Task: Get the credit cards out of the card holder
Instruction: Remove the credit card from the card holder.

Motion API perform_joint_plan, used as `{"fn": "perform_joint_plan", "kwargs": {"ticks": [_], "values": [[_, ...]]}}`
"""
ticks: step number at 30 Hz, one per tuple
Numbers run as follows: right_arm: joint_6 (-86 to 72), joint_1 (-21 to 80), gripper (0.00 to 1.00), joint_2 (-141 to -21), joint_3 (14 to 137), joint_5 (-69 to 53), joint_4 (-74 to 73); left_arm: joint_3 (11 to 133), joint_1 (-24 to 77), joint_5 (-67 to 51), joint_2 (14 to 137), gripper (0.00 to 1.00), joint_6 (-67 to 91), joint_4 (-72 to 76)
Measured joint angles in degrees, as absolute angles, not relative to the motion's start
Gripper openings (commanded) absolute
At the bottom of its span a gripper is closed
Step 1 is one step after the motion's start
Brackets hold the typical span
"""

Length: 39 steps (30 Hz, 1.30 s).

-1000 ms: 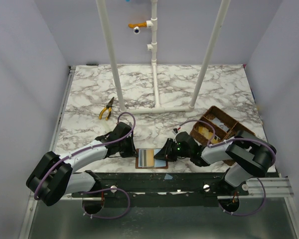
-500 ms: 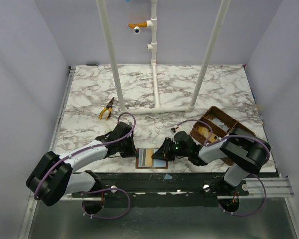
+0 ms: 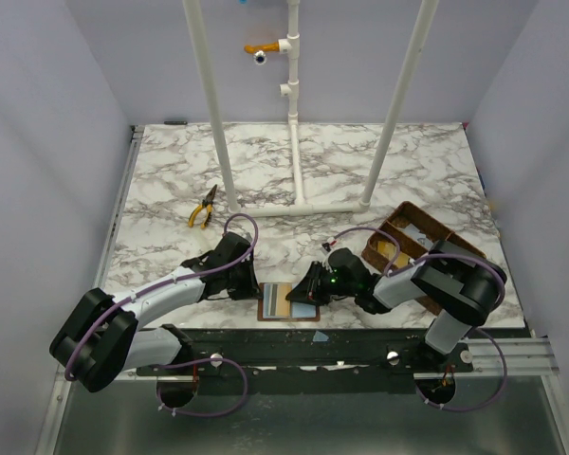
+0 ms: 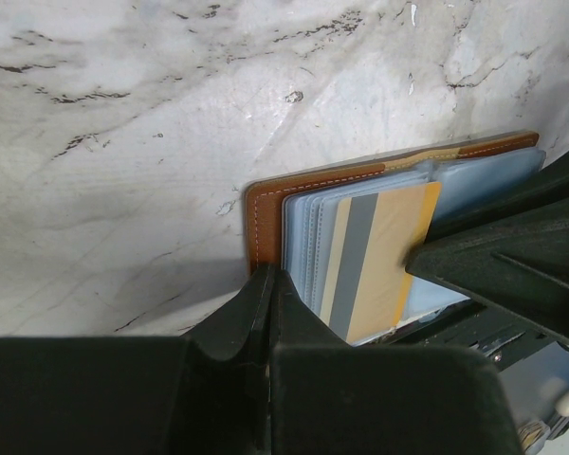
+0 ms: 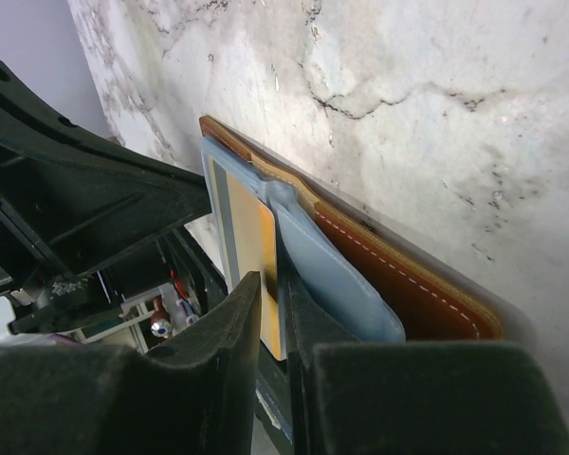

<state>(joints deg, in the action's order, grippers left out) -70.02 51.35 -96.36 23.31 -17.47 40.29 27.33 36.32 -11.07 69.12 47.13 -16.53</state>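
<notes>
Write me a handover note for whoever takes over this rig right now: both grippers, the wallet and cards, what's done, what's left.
Left gripper: shut, tips pinning the edge of the small brown leather bifold card holder, open at the marble table's near edge.
Right gripper: jaws narrow astride the yellow grey-striped credit card at the clear pockets; firm pinch unclear.
Done: two cards, apparently, lie in the brown woven basket.
Left: draw this card out; check remaining pockets.

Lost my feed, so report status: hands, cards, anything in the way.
Left hand shut, tip on card holder edge. Right hand slightly open, straddling yellowish card, not yet out. Nothing blocking.
</notes>
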Motion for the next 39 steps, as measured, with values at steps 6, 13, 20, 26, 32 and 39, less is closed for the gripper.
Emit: {"fn": "perform_joint_plan", "kwargs": {"ticks": [6, 13, 20, 26, 32, 39], "values": [[-70.5, 51.4, 0.06, -97.1, 23.4, -17.6, 40.9, 27.3, 36.3, -11.1, 69.1, 0.00, 47.1, -16.6], [-70.5, 51.4, 0.01, -96.8, 23.4, -17.5, 40.6, 27.6, 36.3, -10.9, 69.1, 0.00, 47.0, -17.5], [-70.5, 51.3, 0.01, -94.2, 21.5, -16.3, 39.8, 27.7, 36.1, -11.0, 69.3, 0.00, 46.9, -17.7], [-69.9, 51.3, 0.01, -92.5, 21.1, -15.1, 37.3, 28.0, 36.0, -11.0, 69.5, 0.00, 46.9, -18.0], [-68.9, 51.2, 0.01, -90.8, 21.1, -14.2, 34.9, 28.0, 35.9, -11.0, 69.5, 0.00, 46.9, -18.1], [-67.8, 50.8, 0.01, -89.5, 20.8, -13.3, 33.0, 28.0, 35.7, -11.0, 69.5, 0.00, 46.9, -18.2]]}}
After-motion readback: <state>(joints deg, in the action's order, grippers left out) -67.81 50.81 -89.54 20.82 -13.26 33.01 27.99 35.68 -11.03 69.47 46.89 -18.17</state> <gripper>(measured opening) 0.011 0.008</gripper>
